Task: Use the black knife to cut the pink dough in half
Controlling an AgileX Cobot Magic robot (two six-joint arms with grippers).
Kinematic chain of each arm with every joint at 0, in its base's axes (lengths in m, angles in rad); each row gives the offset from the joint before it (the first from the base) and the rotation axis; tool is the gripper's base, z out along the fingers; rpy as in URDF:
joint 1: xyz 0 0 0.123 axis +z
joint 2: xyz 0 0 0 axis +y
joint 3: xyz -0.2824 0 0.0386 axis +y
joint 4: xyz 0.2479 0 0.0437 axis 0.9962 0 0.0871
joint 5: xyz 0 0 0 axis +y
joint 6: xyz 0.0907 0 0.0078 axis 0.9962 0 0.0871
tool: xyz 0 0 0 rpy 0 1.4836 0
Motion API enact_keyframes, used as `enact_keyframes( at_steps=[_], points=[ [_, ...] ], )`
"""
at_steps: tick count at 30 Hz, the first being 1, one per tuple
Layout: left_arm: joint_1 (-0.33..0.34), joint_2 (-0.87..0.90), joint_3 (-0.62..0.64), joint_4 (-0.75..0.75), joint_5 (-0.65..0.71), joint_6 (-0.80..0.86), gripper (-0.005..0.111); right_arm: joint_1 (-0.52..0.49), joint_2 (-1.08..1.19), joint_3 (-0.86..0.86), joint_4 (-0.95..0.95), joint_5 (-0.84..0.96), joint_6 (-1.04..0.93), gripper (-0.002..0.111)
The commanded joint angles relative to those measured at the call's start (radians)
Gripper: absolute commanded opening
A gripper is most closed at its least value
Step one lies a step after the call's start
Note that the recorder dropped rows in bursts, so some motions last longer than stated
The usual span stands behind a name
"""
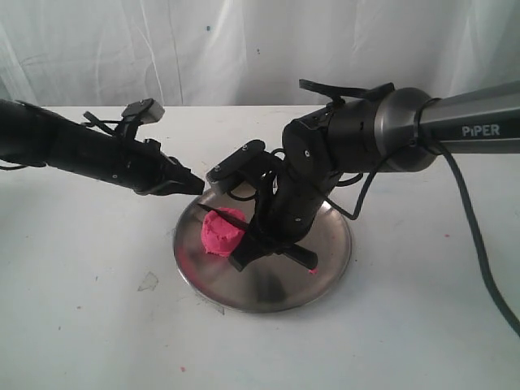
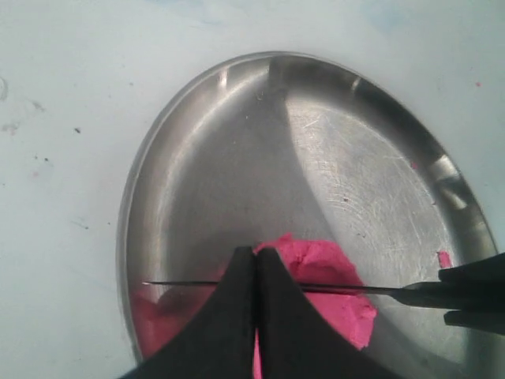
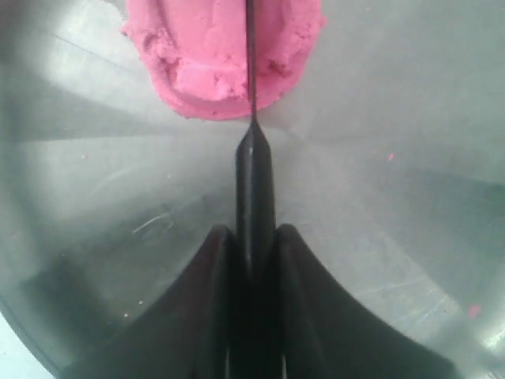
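Note:
The pink dough [image 1: 221,233] [image 2: 339,304] [image 3: 213,55] lies as one lump on the left part of the steel plate [image 1: 268,307]. My right gripper [image 1: 253,244] [image 3: 254,230] is shut on the black knife's handle [image 3: 254,181], low over the plate. The thin blade [image 1: 231,215] [image 2: 331,288] runs edge-down across the middle of the lump. How deep it sits in the dough I cannot tell. My left gripper [image 1: 199,187] [image 2: 255,253] is shut and empty. It hovers above the plate's back left rim, close to the dough and the blade tip.
A white table [image 1: 97,325] carries the plate. Tiny pink crumbs [image 1: 313,270] [image 2: 444,258] [image 3: 473,310] lie on the plate's metal. A small clear chip [image 1: 148,282] rests on the table left of the plate. A white curtain [image 1: 244,49] hangs behind.

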Motion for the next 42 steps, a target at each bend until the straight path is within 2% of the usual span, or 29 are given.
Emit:
enact_keyframes(
  at_steps=[1,11,16,19,21,24,36,42],
  points=[
    [0.004,-0.027,0.005,0.019,0.014,-0.022,0.0,-0.003,-0.014,-0.008,-0.007,-0.011,0.005,0.0],
    [-0.032,-0.015,0.003,0.037,-0.044,-0.019,0.0,-0.003,-0.014,-0.008,-0.007,-0.011,0.005,0.0],
    [-0.051,-0.013,-0.063,0.278,-0.041,-0.241,0.0,-0.003,-0.014,-0.008,-0.007,-0.011,0.0,0.0],
    [-0.051,-0.006,-0.144,0.468,0.019,-0.418,0.0,-0.003,-0.014,-0.008,-0.007,-0.014,0.0,0.0],
    [-0.051,0.019,-0.201,0.52,0.086,-0.467,0.0,-0.003,-0.014,-0.008,-0.007,-0.014,-0.001,0.0],
    [-0.055,0.062,-0.262,0.522,0.151,-0.474,0.0,-0.003,-0.014,-0.008,-0.007,-0.016,-0.001,0.0],
    [-0.057,0.111,-0.301,0.516,0.113,-0.477,0.0,-0.003,-0.014,-0.008,-0.007,-0.025,-0.002,0.0],
    [-0.079,0.129,-0.321,0.511,0.101,-0.477,0.0,-0.003,-0.014,-0.008,-0.007,-0.025,-0.002,0.0]
  ],
)
